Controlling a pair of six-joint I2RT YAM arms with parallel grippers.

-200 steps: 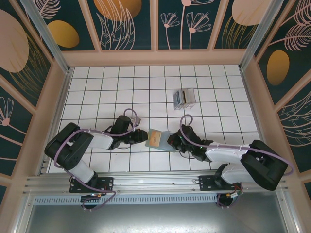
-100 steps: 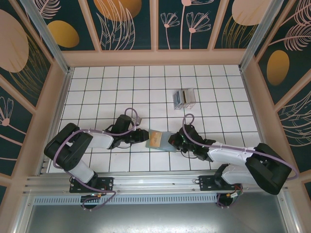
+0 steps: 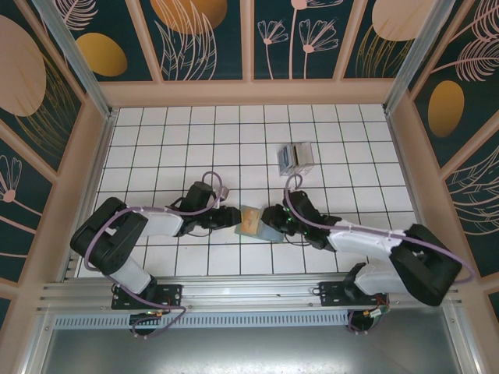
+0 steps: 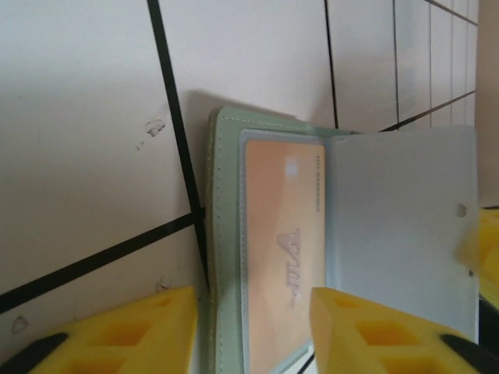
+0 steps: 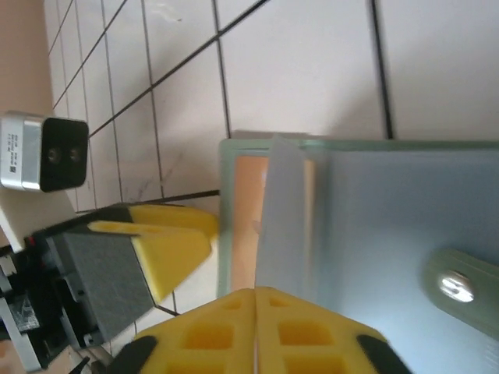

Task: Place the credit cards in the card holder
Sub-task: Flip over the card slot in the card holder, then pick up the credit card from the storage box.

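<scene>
Your card holder lies open on the near middle of the table between both arms, with a tan card seated in its clear sleeve. The left gripper straddles the holder's left edge with its jaws partly apart and gripping nothing, probably to steady it. The right gripper sits at the raised grey leaf with jaws nearly together; you cannot tell whether they pinch it.

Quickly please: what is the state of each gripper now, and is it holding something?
Left gripper: open, at the wallet, holding nothing.
Right gripper: nearly closed, at the wallet's thin inner leaf, not clearly holding it.
</scene>
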